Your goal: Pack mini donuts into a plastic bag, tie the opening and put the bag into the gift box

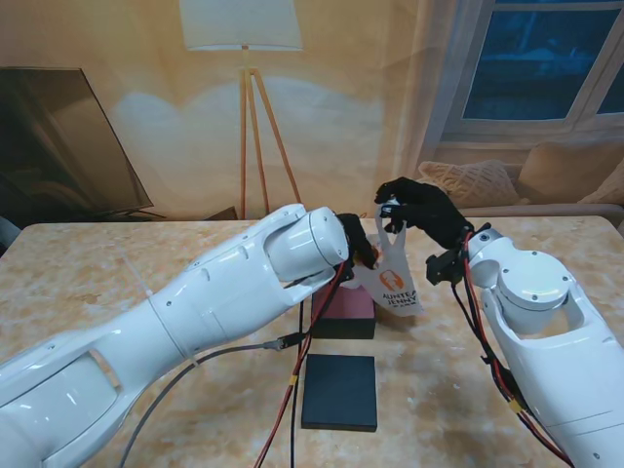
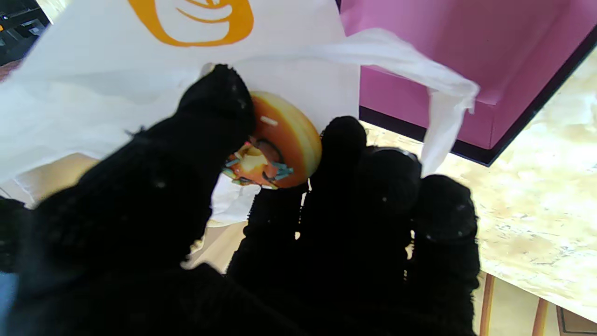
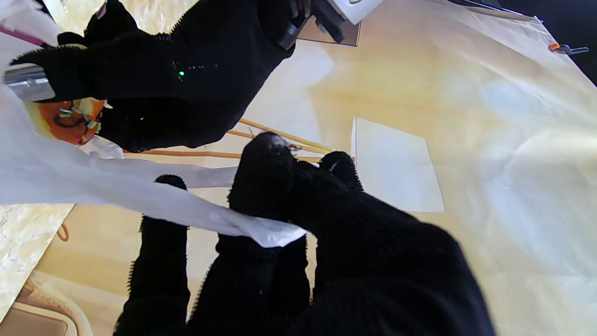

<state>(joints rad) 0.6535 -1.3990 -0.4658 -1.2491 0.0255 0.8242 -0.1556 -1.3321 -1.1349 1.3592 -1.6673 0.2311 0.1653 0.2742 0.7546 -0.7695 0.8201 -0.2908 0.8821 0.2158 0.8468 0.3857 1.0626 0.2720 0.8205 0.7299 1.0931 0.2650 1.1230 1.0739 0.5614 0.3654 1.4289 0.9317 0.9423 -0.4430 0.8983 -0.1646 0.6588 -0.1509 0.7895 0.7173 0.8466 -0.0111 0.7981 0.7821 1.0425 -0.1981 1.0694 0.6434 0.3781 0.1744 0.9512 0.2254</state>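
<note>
A white plastic bag (image 1: pixel 395 276) with an orange logo hangs above the table, over the open pink gift box (image 1: pixel 343 307). My right hand (image 1: pixel 419 210) is shut on the bag's handle (image 3: pixel 196 212) and holds it up. My left hand (image 1: pixel 359 244) pinches an orange-glazed mini donut (image 2: pixel 275 149) with sprinkles between thumb and fingers, right at the bag's opening (image 2: pixel 298 60). The same donut (image 3: pixel 70 122) shows in the right wrist view, against the bag's edge. The pink box interior (image 2: pixel 443 60) lies just behind the bag.
The box's dark lid (image 1: pixel 339 391) lies flat on the marble table (image 1: pixel 97 263), nearer to me than the box. Cables run from the left arm across the table. A floor lamp (image 1: pixel 244 58) and a sofa stand beyond the far edge.
</note>
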